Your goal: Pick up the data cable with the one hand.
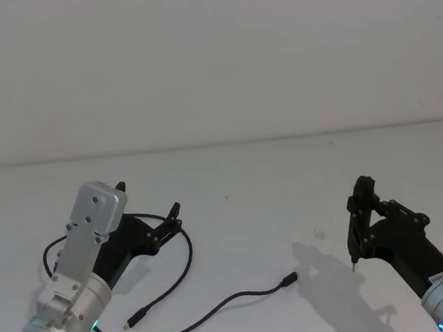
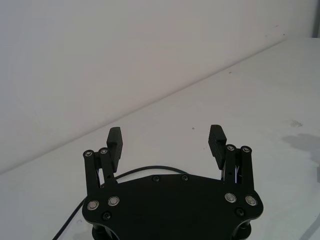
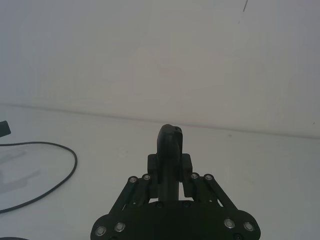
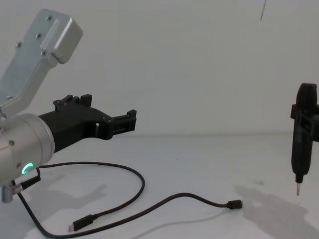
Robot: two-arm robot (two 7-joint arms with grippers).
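left gripper (image 2: pixel 166 135) hovers with fingers spread above the table (image 1: pixel 247 179). data cable (image 4: pixel 144 185) (thin, black, limp, small plug at each end) lies looped beneath it, trailing rightward. drop straight over one strand, probably the loop's near arc, and pinch low. right gripper (image 3: pixel 170 165), parked right, clamps a pen-like tool (image 4: pixel 301 139).

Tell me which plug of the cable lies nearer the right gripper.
The plug ending the cable's right-hand stretch; the other plug lies beside the left arm.
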